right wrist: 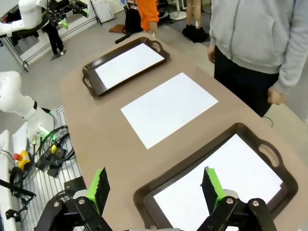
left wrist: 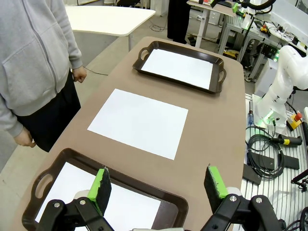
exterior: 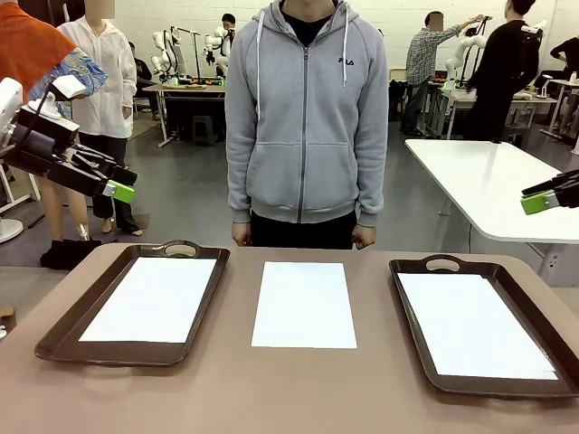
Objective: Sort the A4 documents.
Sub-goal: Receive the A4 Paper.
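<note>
Item: table point(exterior: 298, 389), brown, with two trays and a loose sheet between them.

Left tray point(exterior: 54, 339): I am seeing one white sheet point(exterior: 154, 298) lying flat inside it, square to the rim.

Right tray point(exterior: 407, 271): it is holding a sheet point(exterior: 470, 325) too; at the near right corner a second edge is peeking out, so I am judging there may be more than one sheet stacked there.

Middle sheet point(exterior: 304, 304): it is lying flat on the bare table, well apart from both trays, in front of the person point(exterior: 306, 117), whose hands are hanging at the far edge.

Left gripper point(left wrist: 156, 185): I am holding it raised over the left tray, fingers spread to their widest, nothing between them.

Right gripper point(right wrist: 156, 187): I am holding it raised over the right tray, likewise spread wide and empty.

Risks, as I am judging them:
- The middle sheet is lying flush on the table, so pads coming down may slide over it or crease it instead of lifting an edge.
- Paper is flexing easily; a corner pinch may let it droop and catch a tray rim on the way in.
- Pressing on a stack may drag two sheets at once.
- Both arms reaching for the middle may be crowding each other, and the person is standing close.
</note>
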